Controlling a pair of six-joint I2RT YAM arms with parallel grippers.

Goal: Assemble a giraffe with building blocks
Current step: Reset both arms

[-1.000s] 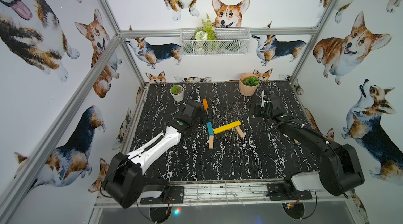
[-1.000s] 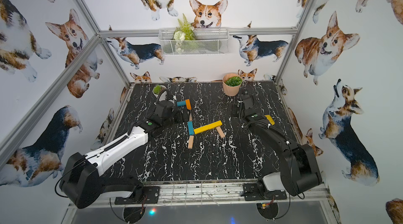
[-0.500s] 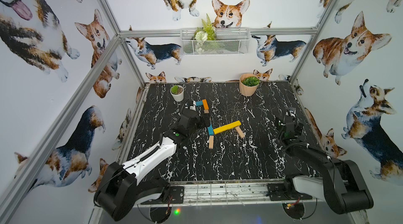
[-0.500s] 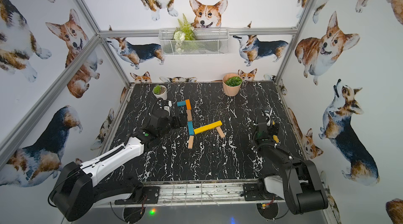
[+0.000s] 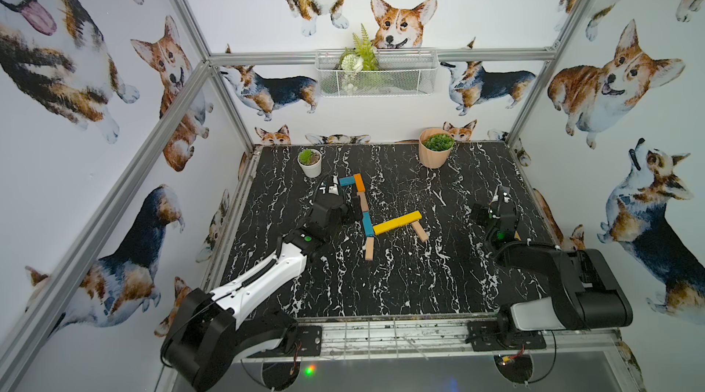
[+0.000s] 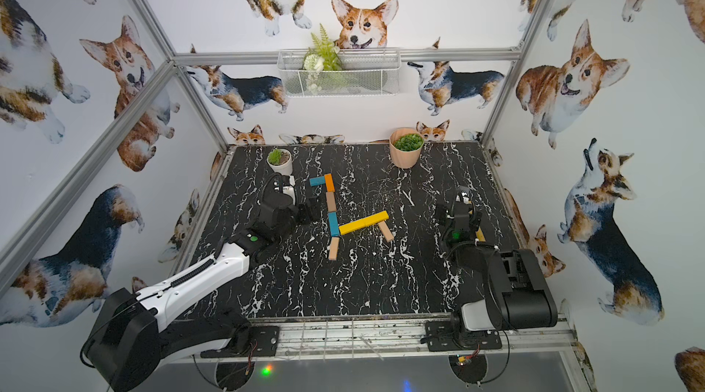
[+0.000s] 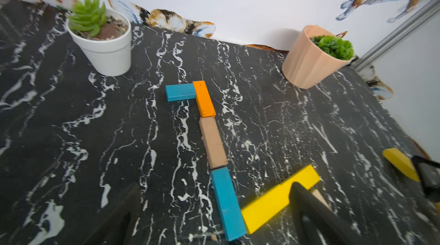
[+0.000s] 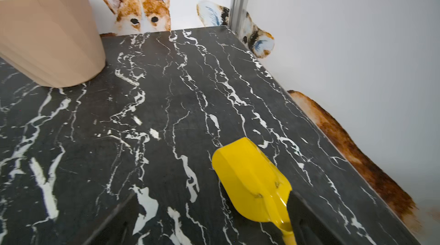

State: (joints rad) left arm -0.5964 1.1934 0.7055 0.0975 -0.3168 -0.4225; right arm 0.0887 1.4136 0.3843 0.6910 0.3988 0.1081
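The giraffe lies flat on the black marble table (image 5: 438, 287) in both top views: teal head (image 5: 346, 180), orange (image 5: 359, 182), tan (image 5: 362, 201) and teal (image 5: 367, 224) neck blocks, long yellow body (image 5: 396, 222), and two tan legs (image 5: 369, 248) (image 5: 419, 231). The left wrist view shows head (image 7: 179, 92), neck (image 7: 213, 145) and body (image 7: 273, 198) too. My left gripper (image 5: 351, 210) (image 7: 214, 210) hovers open just left of the neck, holding nothing. My right gripper (image 5: 495, 211) (image 8: 212, 222) stands open near the right edge, empty.
A yellow shovel-like tool (image 8: 250, 179) (image 5: 517, 235) lies on the table beside one right finger. A white pot (image 5: 309, 165) and a tan pot (image 5: 435, 150) with plants stand at the back. White walls close in three sides.
My right arm has drawn back from the table's middle to the right edge by the yellow tool. My left gripper has pulled back from the teal head, which now shows.
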